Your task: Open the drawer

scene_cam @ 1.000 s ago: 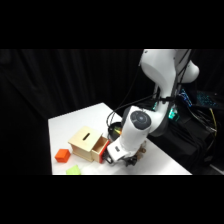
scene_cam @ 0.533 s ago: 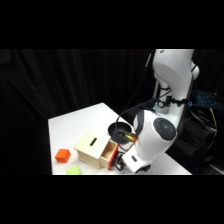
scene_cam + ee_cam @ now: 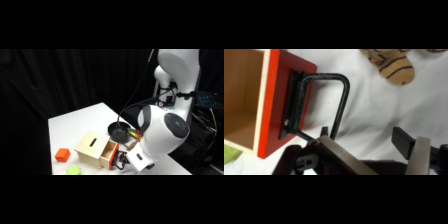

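Note:
The light-wood box (image 3: 91,146) with a slot on top stands on the white table. Its drawer (image 3: 108,155) is slid out toward the arm, red front (image 3: 114,156) facing the gripper (image 3: 123,163), which hangs low just in front of it. In the wrist view the red front (image 3: 276,100) stands at the left with the bare wooden inside (image 3: 241,95) behind it. The black loop handle (image 3: 333,92) juts toward me. My gripper (image 3: 374,150) is open, and the handle's outer bar shows between the fingers. One fingertip (image 3: 331,147) lies right by the handle's lower leg, the other (image 3: 421,152) far to the right.
A black bowl (image 3: 120,131) sits behind the drawer, close to the arm's big white joint (image 3: 162,131). An orange block (image 3: 62,154) and a green piece (image 3: 74,170) lie left of the box near the table's front edge. A striped brown toy (image 3: 391,65) lies beyond the handle.
The drawer has stayed out of the box over the last second. The arm swung right and toward the camera, its large joint now filling the middle right.

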